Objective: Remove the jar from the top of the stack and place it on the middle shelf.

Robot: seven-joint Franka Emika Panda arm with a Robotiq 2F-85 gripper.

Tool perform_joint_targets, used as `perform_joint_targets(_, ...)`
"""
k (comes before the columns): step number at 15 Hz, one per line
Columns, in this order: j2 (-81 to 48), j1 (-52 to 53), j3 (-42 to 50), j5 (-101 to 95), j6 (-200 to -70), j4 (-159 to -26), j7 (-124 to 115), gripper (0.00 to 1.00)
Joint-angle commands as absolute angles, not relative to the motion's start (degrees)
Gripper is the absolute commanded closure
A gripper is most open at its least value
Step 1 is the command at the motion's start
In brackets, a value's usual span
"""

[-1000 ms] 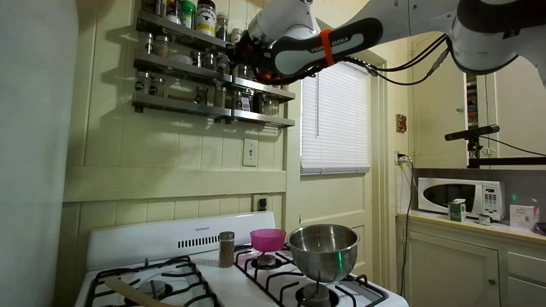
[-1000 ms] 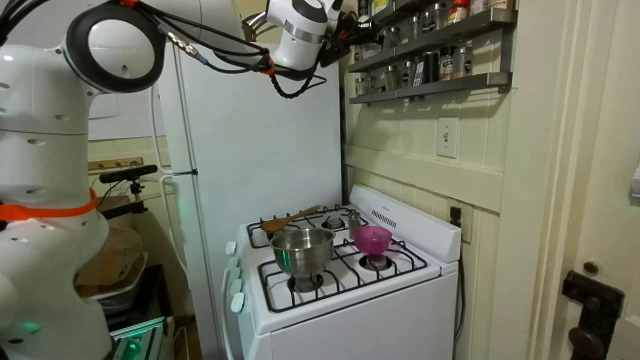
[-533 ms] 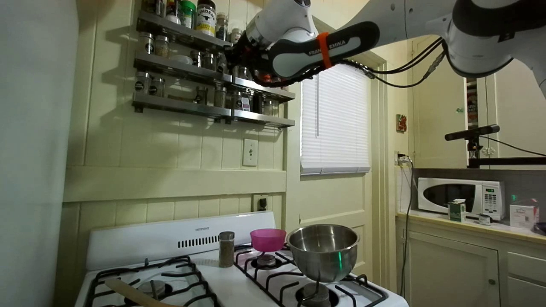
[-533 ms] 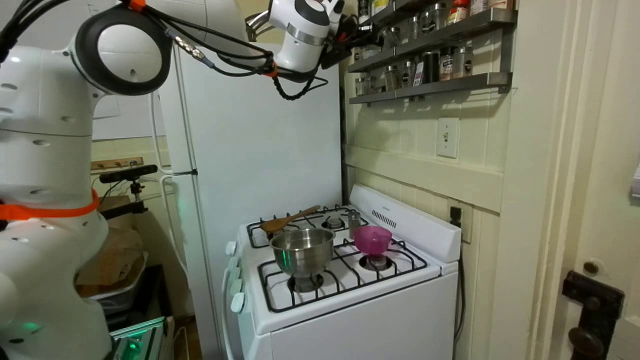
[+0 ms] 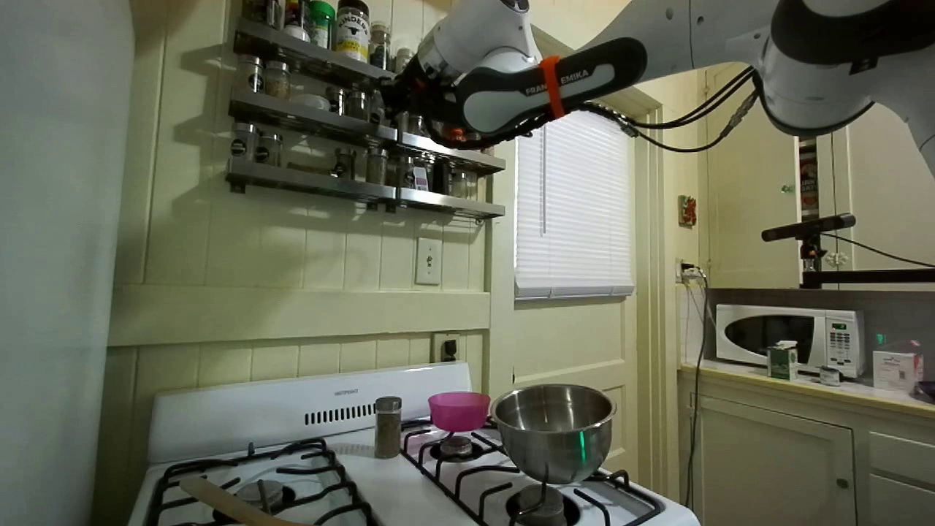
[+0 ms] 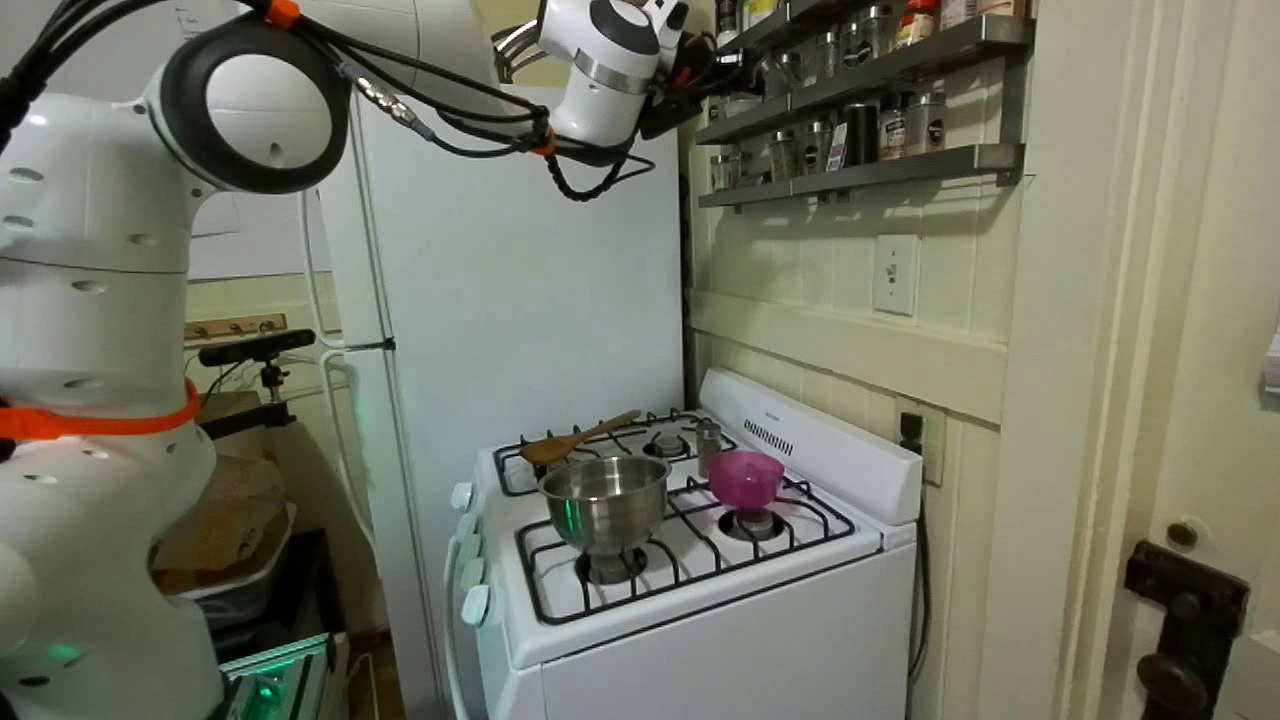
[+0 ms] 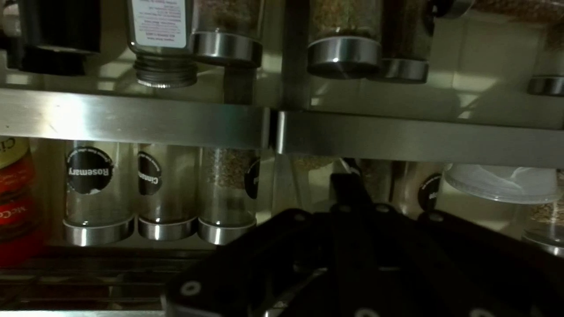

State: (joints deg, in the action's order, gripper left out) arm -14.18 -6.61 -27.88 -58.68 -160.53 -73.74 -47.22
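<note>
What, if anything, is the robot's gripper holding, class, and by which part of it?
Nothing is held: in the wrist view, the gripper is shut near the middle shelf, its jaws together with nothing between them.

In an exterior view I look slantwise over the stove [image 5: 380,482] toward the door [image 5: 570,336]; in an exterior view I look over it toward the fridge [image 6: 530,250]. Both exterior views share the stove, seen from above, and the middle shelf [image 5: 314,120], from below. My wrist view faces that shelf up close, upside down, past the tool [image 7: 348,187].
</note>
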Motion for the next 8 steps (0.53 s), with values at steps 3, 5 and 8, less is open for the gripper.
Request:
perform_joint_targets(3,-16.07,-6.29,-28.75,-58.03,-161.48,-72.52,-47.39,1.00)
perform_joint_targets(5,-16.42,-6.35,-29.05,-57.90,-161.61,-72.35,-47.28,1.00)
perform_joint_targets(8,-16.73,-6.46,-29.42,-57.64,-161.72,-72.29,-47.08,1.00)
